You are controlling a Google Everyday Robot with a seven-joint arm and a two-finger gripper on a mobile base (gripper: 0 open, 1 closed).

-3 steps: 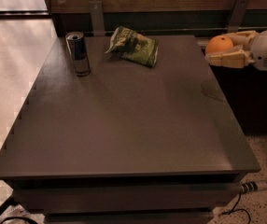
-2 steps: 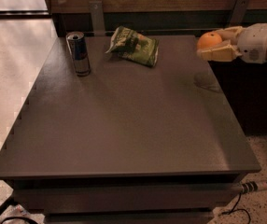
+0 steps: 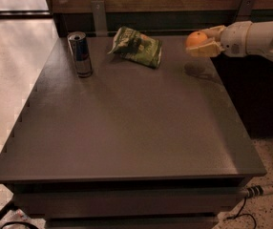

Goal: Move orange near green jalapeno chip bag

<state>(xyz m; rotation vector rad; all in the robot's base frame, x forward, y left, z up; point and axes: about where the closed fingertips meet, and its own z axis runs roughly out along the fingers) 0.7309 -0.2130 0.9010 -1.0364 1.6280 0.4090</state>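
Orange [image 3: 195,38]: round, bright, held in gripper [image 3: 197,43], above table [image 3: 127,128] far-right edge. Bag [image 3: 137,46]: green, wrinkled, lying flat far-centre, apart from orange.

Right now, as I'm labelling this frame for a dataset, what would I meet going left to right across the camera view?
drink can → green jalapeno chip bag → orange, held above the table at its far right side in the gripper, whose arm reaches in from the right.
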